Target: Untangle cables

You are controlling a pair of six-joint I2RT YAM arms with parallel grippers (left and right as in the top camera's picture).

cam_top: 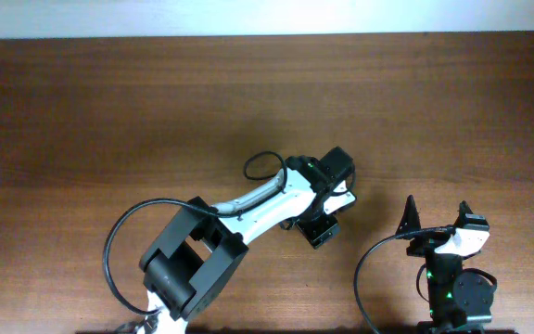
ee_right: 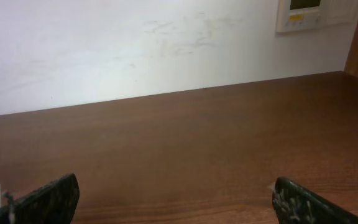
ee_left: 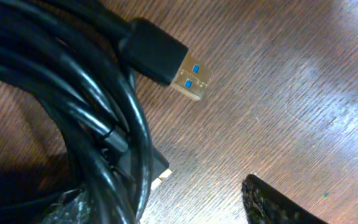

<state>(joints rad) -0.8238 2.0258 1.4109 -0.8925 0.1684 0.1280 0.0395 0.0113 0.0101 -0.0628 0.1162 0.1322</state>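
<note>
Black cables sit bundled on table, untangling not yet done; left hand hovers spread over them, right hand released, empty, well apart.

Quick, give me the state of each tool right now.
Left tool: partly open, whether closing cannot be told; only one finger shows, beside the cables.
Right tool: open, holding nothing.
</note>
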